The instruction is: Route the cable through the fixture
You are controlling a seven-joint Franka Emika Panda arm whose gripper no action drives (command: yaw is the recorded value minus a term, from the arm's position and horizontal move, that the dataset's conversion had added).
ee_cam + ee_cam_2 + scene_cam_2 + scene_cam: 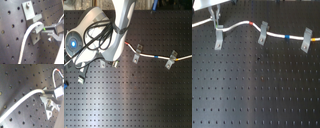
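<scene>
Black perforated tabletop (257,95), dotted with a regular grid of holes, fills both exterior views, and its near half is bare. Farther back in the first exterior view, the fixture (219,39) is seen standing upright toward the first exterior view's left, its long axis vertical and its forked top upward. Two leaning grey clips (263,32) (307,39) are set to its right, well apart from each other. The cable (239,24) is laid across the back from left to right, passing the fixture's top and both clips, with a red band (252,23) and a blue band (287,36) along it. The end effector (215,18) is held just above the fixture; in the first wrist view its fingers (53,28) are pinched on the cable beside the fixture (33,18).
</scene>
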